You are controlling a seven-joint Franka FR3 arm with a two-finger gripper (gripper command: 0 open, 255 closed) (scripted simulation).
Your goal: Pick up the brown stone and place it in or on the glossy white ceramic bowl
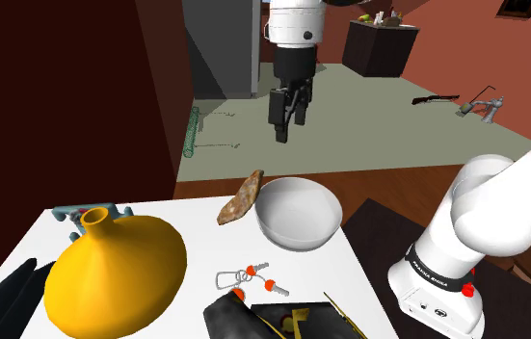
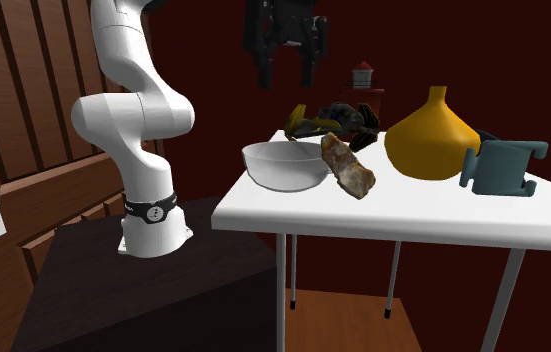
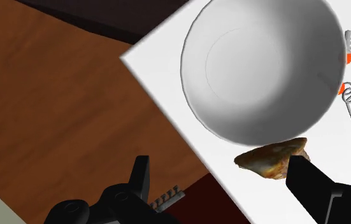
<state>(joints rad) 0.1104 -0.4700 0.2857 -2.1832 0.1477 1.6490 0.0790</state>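
Currently black two-finger gripper (image 1: 287,127) spread, empty, high up. Elongated mottled-brown stone (image 3: 272,159) below, off-centre near one finger, just beside glossy white bowl (image 3: 196,95).

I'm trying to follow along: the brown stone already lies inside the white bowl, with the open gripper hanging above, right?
Not quite: the brown stone rests on the white table beside the white bowl, not inside it, as the shoulder view shows. The open gripper does hang above.
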